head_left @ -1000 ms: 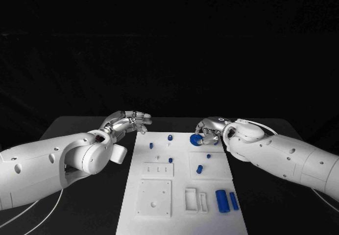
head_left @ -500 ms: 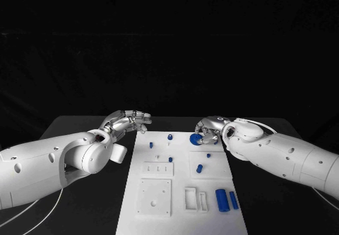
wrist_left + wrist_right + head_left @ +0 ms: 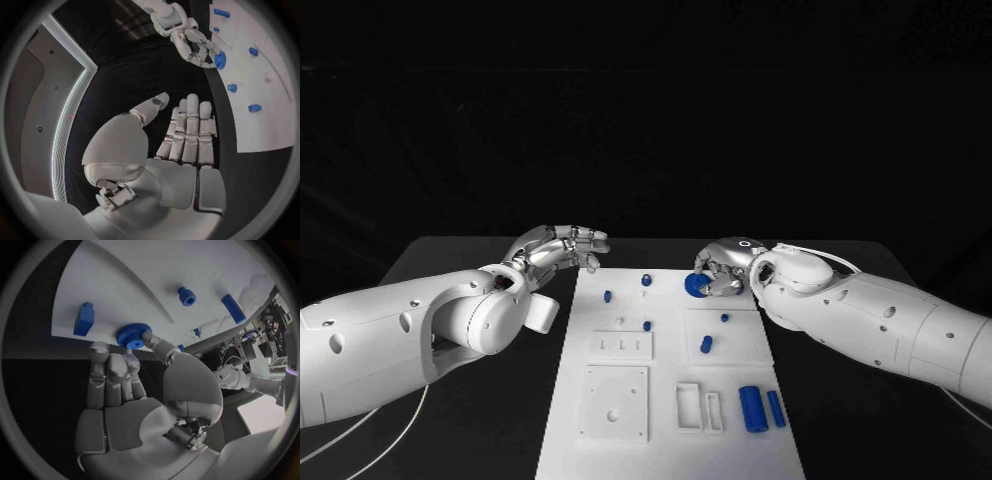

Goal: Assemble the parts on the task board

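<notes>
We find no brand, label or readable writing on anything. In the head view our right hand (image 3: 723, 266) sits at the far right corner of the white task board (image 3: 668, 440), just below and right of the picture's centre, fingers curled around a blue gear (image 3: 697, 285) that it grips over the board's far edge. The right wrist view shows the gear (image 3: 131, 335) pinched between thumb and fingertips (image 3: 128, 360), at the board's edge, with a blue block (image 3: 84, 318) beside it. Our left hand (image 3: 560, 248) hovers left of the board's far left corner, fingers loosely apart and bent forward, holding nothing; the left wrist view shows its fingers (image 3: 190, 132) lined up side by side. Two blue cylinders (image 3: 760, 407) lie at the board's lower right.
</notes>
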### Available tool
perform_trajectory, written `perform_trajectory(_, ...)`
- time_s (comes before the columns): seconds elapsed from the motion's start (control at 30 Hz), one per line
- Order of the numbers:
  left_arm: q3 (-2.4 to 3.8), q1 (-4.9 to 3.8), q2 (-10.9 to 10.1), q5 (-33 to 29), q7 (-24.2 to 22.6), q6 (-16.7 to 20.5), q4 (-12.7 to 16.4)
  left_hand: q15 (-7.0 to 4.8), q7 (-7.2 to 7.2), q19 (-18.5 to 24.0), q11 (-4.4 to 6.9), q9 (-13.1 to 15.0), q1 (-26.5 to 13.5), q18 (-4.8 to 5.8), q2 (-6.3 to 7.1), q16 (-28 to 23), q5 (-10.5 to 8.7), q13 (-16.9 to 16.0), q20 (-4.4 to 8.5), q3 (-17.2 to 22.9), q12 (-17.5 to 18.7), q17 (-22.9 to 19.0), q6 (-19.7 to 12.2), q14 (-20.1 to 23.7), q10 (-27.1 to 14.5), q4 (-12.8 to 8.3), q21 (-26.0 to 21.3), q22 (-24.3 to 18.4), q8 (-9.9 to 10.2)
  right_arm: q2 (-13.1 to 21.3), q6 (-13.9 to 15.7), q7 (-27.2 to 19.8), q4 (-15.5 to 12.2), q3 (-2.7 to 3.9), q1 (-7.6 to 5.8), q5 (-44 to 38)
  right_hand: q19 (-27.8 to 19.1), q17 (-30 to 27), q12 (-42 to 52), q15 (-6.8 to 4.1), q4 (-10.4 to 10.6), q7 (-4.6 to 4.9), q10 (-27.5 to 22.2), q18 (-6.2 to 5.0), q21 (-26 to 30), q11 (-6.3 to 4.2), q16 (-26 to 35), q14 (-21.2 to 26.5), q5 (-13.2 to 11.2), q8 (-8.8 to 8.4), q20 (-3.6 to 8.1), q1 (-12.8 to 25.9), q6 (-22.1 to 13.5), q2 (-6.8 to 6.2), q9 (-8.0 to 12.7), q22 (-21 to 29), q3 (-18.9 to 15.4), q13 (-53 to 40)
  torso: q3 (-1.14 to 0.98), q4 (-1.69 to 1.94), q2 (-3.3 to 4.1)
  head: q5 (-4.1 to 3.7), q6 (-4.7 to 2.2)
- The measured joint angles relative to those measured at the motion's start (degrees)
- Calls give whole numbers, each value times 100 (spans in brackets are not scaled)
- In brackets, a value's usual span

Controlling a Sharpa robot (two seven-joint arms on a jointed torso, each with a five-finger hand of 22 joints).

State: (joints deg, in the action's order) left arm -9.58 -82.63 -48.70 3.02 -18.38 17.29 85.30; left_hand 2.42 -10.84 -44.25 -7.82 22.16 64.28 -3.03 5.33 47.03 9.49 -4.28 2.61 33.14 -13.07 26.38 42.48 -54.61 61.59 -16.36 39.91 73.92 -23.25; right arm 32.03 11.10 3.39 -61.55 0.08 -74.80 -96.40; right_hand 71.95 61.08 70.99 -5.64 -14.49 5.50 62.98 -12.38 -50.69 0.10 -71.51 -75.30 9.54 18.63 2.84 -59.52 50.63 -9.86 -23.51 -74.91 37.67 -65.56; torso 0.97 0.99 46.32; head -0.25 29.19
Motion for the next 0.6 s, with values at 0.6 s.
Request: perform_trajectory(0.6, -1, 0, -18, 4, 2, 5, 19, 0, 0, 0, -22, 1, 0, -28, 0, 0, 0, 5, 0, 0, 23, -5, 0, 0, -22, 0, 0, -5, 0, 150, 483, 300, -678, -19, 37, -327, 76, 32, 61, -80, 365, -82, 174, -3, -24, -71, -5, -4, -264, 83, 37, -7, 84, -73, -61, 0, 487, -85, 3, 2, -4, 7, -35)
